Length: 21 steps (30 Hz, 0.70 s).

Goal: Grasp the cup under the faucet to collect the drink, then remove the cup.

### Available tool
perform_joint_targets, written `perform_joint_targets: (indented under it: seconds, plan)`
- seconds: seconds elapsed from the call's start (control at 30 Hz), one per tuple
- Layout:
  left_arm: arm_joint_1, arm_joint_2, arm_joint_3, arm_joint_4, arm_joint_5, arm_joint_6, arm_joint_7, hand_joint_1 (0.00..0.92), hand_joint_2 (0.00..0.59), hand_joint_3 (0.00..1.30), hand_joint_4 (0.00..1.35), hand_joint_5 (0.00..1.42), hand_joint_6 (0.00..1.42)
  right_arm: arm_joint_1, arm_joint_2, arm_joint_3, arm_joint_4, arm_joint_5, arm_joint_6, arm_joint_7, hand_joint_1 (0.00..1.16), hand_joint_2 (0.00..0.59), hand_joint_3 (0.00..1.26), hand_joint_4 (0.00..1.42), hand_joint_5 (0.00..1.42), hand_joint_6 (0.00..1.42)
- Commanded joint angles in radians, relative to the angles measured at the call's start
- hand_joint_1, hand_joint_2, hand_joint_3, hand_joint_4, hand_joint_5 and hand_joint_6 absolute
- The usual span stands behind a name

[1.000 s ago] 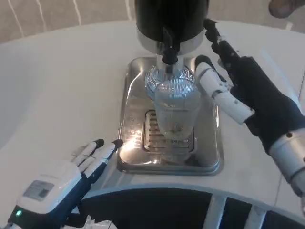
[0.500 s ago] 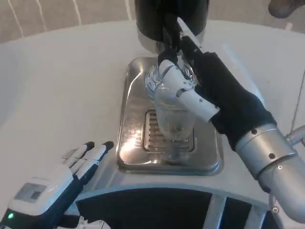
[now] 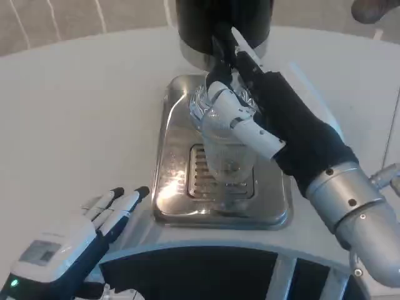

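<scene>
Open at the faucet above the clear cup (image 3: pixel 228 147), right hand (image 3: pixel 275 119); left hand (image 3: pixel 94 225) spread, holding nothing; no writing readable.

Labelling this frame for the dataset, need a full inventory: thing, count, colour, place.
cup: 1, clear ribbed glass or plastic, upright on the tray's grate, under the faucet
faucet: 1, black, at the front of the dispenser, above the cup
dispenser: 1, black body with a silver base, at the top centre
drip tray: 1, shiny silver metal with a slotted grate, in front of the dispenser
table: 1, white, under everything
right hand: 1, black and white, at the faucet, above the cup, fingers open
left hand: 1, white and black, held above the table near its front edge, left of the tray, holding nothing
</scene>
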Motion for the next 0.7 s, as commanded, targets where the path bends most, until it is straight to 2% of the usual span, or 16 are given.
perform_joint_targets:
  seconds: [0.03,0.23,0.7]
  plan:
    - [0.013,-0.001,0.013,0.007,-0.015,0.006,-0.013,0.093,0.069,0.0,0.0,0.0,0.06,-0.034,-0.014,0.017,0.023,0.019,0.013,-0.004,0.23,0.586,0.0,0.0,0.0,0.0]
    - [0.019,0.001,0.019,0.008,-0.019,0.007,-0.015,0.093,0.069,0.0,0.0,0.0,0.06,-0.059,-0.031,0.036,0.037,0.026,0.025,0.003,0.23,0.586,0.0,0.0,0.0,0.0]
    - [0.014,0.002,0.023,0.023,-0.028,-0.004,-0.018,0.085,0.071,0.0,0.0,0.0,0.07,-0.131,-0.122,0.112,0.033,0.023,0.119,0.076,0.13,0.585,0.0,0.0,0.0,0.0]
